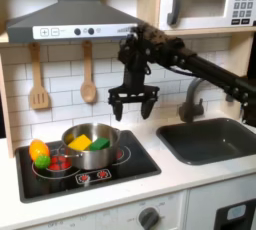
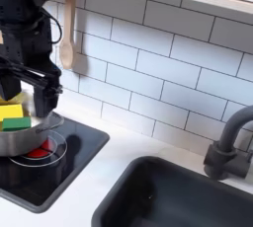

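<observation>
1. The gripper (image 1: 133, 107) was seen in the first exterior view hanging above the stove, its two fingers spread apart with nothing held between them.
2. A metal pot (image 1: 92, 144) was noted on the black cooktop (image 1: 140, 164), below the gripper and toward the first exterior view's left; the two were apart, not touching.
3. Inside the pot a yellow piece (image 1: 80, 142) and a green piece (image 1: 99, 144) were recorded lying side by side.
4. Just beside the pot, on the first exterior view's left, an orange and green toy vegetable (image 1: 39, 153) was observed on the cooktop, with a red burner marking next to it.
5. In the second exterior view the gripper (image 2: 28, 98) was seen close over the pot's (image 2: 25, 140) rim, at the second exterior view's left edge; contact could not be told.
6. Two wooden utensils (image 1: 88, 74) were logged hanging on the tiled wall behind the stove.
7. A sink (image 1: 215, 139) with a dark faucet (image 1: 192, 102) was noted on the first exterior view's right, well apart from the pot.
</observation>
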